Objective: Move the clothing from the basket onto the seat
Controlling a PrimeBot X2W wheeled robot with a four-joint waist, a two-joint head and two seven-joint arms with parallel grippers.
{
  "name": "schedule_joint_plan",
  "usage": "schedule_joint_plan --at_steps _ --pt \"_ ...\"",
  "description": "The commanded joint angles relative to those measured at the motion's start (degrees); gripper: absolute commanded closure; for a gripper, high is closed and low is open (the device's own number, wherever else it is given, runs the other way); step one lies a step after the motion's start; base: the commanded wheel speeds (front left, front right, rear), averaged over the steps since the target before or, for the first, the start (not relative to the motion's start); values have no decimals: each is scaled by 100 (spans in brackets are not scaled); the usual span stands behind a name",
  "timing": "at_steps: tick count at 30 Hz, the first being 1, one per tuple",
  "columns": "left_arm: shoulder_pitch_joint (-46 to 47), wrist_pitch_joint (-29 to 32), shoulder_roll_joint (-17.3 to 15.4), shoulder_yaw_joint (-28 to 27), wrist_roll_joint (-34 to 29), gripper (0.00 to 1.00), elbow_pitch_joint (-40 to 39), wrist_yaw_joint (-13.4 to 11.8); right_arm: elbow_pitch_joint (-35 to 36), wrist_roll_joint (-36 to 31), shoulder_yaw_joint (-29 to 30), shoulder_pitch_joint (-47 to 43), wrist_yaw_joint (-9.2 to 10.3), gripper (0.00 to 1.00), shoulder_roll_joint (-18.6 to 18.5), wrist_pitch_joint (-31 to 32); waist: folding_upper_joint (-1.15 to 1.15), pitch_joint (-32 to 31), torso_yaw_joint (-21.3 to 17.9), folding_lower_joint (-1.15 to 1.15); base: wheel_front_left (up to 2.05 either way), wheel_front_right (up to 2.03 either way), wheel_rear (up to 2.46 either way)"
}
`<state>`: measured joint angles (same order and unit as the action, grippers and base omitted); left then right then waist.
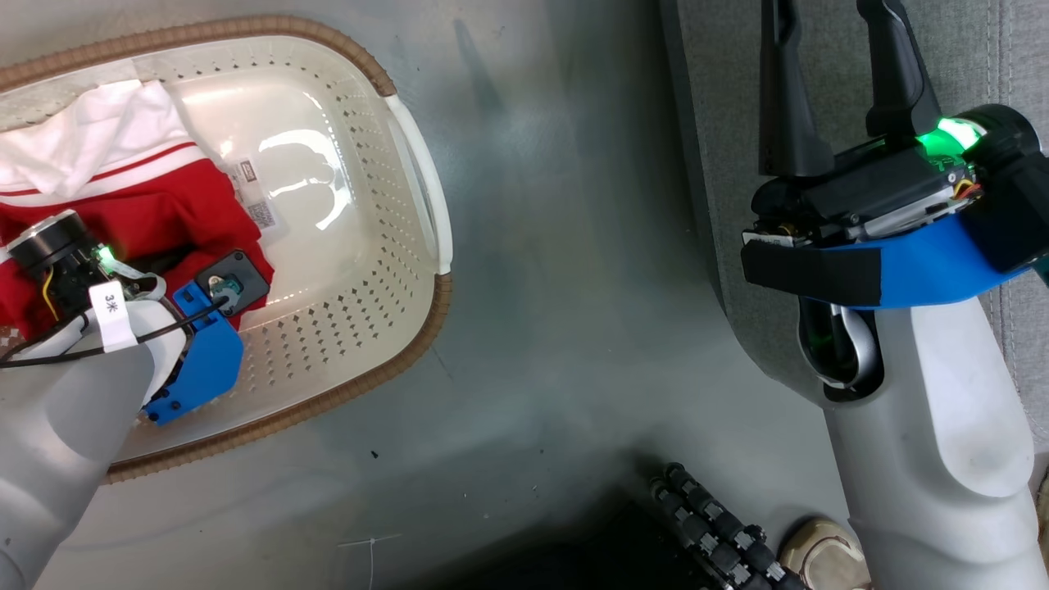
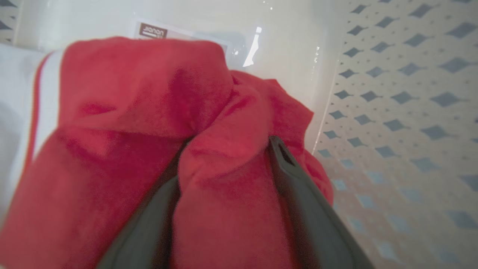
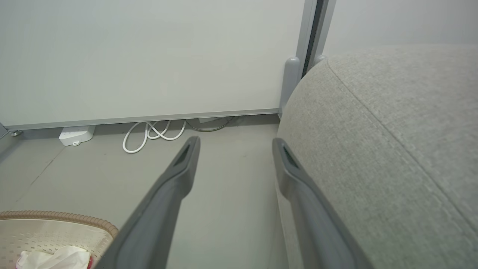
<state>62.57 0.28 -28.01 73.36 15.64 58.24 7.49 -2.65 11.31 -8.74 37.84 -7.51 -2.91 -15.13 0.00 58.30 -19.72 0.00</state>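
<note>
Bright red clothing (image 2: pixel 123 123) with white stripe and trim, bunched at the left end inside the basket (image 1: pixel 393 270). Left pincer (image 2: pixel 227 149) closing on a red fold. Right pincer (image 3: pixel 235 145) spread apart, empty, beside the grey seat (image 3: pixel 392 130), well apart from the basket.

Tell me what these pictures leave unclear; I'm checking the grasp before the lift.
- Left gripper: in the head view the wrist hides its fingers; the wrist view shows a fold of clothing between them.
- Clothing count: bunched and cut off by the head view's left edge.
- Basket label: print too small.
- Right gripper, open: head view's top edge cuts its fingertips off.
- Seat: cropped.
</note>
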Motion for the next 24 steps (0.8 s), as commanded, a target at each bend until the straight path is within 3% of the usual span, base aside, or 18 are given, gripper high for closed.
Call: schedule_joint_plan --at_steps 1,3,5,6,24 --pt "74 81 -33 11 17 0 45 -3 48 26 8 112 4 0 4 -2 0 47 -22 0 0 0 0" --pt "71 211 -12 11 -1 0 78 -3 63 31 16 109 4 0 4 -2 0 72 -31 0 0 0 0" --pt "76 271 5 11 -9 93 66 -3 63 26 25 114 4 0 4 -2 0 87 -33 0 0 0 0" --pt "71 303 9 12 -22 100 53 -3 60 23 28 116 4 0 4 -2 0 88 -32 0 0 0 0" --pt "-50 -22 281 12 222 100 -133 -3 -89 -149 146 10 4 0 4 -2 0 -342 242 0 0 0 0"
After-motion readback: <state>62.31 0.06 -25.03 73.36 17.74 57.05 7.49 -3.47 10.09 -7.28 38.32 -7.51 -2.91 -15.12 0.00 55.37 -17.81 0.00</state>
